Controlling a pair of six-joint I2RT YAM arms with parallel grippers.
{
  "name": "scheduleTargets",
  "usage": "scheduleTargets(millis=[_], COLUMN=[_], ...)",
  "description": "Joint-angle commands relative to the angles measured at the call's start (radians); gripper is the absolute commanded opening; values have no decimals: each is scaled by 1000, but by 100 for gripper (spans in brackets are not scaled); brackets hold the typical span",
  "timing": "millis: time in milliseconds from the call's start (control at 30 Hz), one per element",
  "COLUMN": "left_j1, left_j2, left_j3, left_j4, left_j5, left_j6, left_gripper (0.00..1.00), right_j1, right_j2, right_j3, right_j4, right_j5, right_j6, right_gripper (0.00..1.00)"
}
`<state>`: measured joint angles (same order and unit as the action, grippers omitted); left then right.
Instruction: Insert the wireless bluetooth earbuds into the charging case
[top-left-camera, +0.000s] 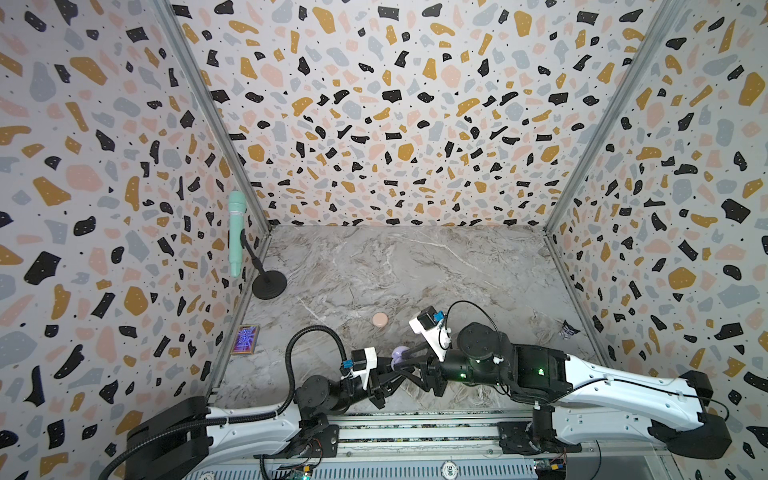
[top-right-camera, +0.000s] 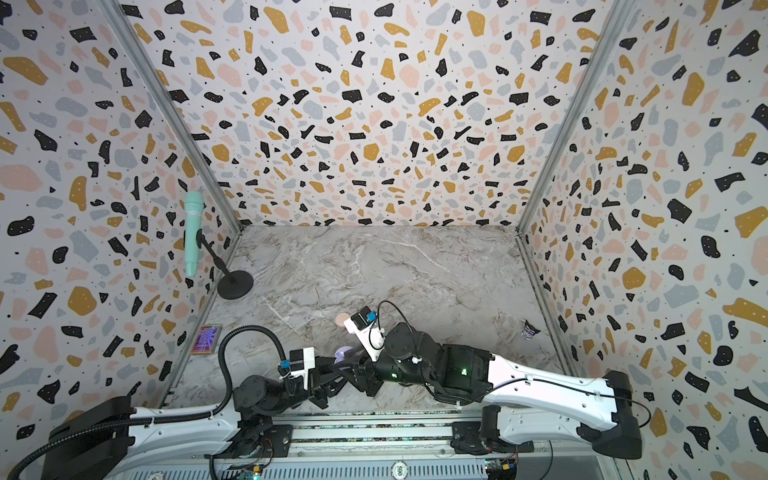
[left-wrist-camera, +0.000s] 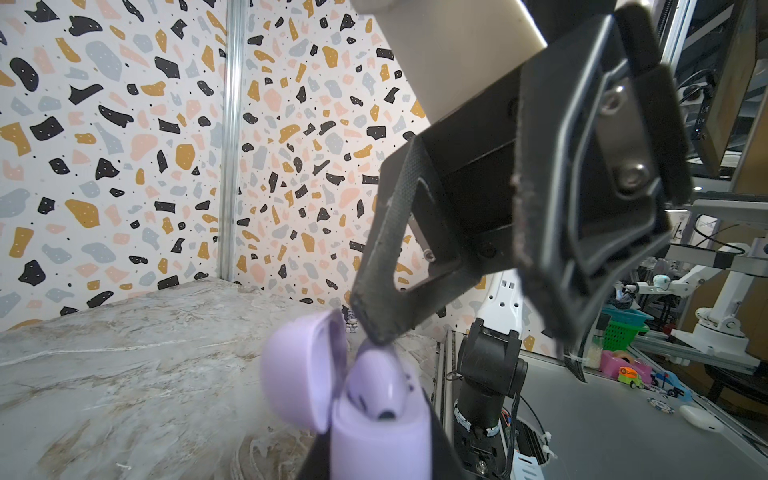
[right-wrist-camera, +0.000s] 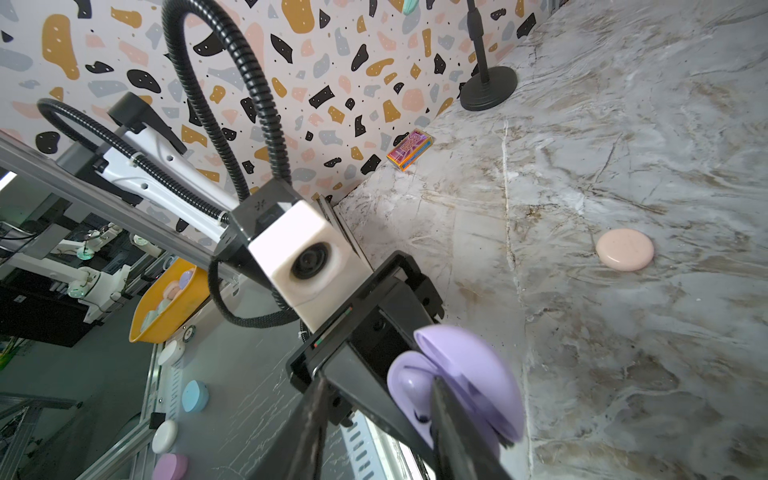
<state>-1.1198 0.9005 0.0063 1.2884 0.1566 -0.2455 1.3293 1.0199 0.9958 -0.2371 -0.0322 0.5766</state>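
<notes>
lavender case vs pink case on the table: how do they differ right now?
Lid: the lavender clamshell charging case stands open; the pale pink round case is shut. Support: lavender is clamped in the left gripper; pink lies flat on the marble table, untouched. Both are small, rounded, pastel.

A lavender charging case (left-wrist-camera: 374, 440) is held at the near middle, its domed lid (left-wrist-camera: 299, 374) swung open. A lavender earbud (left-wrist-camera: 376, 386) is seated partly in it, its top standing proud. A closed pink case (top-left-camera: 380, 319) is laid flat farther back.
</notes>
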Motion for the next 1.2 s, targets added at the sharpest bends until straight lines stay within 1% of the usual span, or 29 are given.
scheduleTargets(millis=[0, 100, 200, 300, 367, 500, 533, 600, 667, 733, 800, 833, 867, 933, 967, 1000, 1033, 1100, 1167], left_j1=[-5, -4, -5, -5, -6, -6, -6, -5, -6, -6, -5, -5, -6, -6, -5, -5, -5, -5, -5], left_j2=[-5, 7, 8, 6, 11, 19, 20, 21, 19, 13, 4, 3, 4, 15, 24, 34, 42, 70, 113], left_j3=[-29, -25, -20, -19, -17, -18, -21, -22, -21, -33, -33, -29, -29, -20, -11, 1, 19, 98, 175], left_j4=[69, 83, 84, 87, 92, 96, 98, 95, 83, 105, 83, 63, 60, 47, 35, 13, -25, -210, -355], left_j5=[14, 28, 44, 59, 64, 63, 56, 42, 31, 2, -27, -31, -29, -41, -42, -44, -54, -123, -177], left_j6=[18, 13, 2, -6, -9, -13, -16, -18, -21, -33, -37, -31, -34, -54, -66, -82, -102, -158, -178], left_gripper=[0, 0, 0, 0, 0, 0, 0, 0, 0, 0, 0, 0, 0, 0, 0, 0, 0, 0, 0], right_j1=[-16, -54, -94, -107, -106, -105, -105, -105, -107, -107, -107, -107, -107, -115, -126, -144, -165, -232, -323], right_j2=[-63, -64, -54, -36, -17, -32, -46, -75, -118, -168, -211, -230, -245, -266, -267, -265, -259, -246, -229], right_j3=[40, 28, -7, -34, -38, -58, -63, -64, -72, -69, -71, -68, -57, -24, -9, 7, 18, 23, 10], right_j4=[-33, -26, 13, 54, 69, 128, 142, 150, 179, 188, 201, 197, 167, 49, -3, -59, -100, -166, -209], right_j5=[35, 24, -36, -95, -140, -297, -338, -376, -440, -475, -501, -486, -437, -230, -135, -47, 10, 90, 104], right_j6=[-19, -23, -14, -2, 3, 3, 3, 9, 9, 0, -8, -14, -21, -30, -24, -10, 0, 32, 56], right_gripper=[43, 51, 64, 71, 72, 71, 71, 70, 69, 69, 69, 68, 68, 69, 71, 73, 73, 73, 73])
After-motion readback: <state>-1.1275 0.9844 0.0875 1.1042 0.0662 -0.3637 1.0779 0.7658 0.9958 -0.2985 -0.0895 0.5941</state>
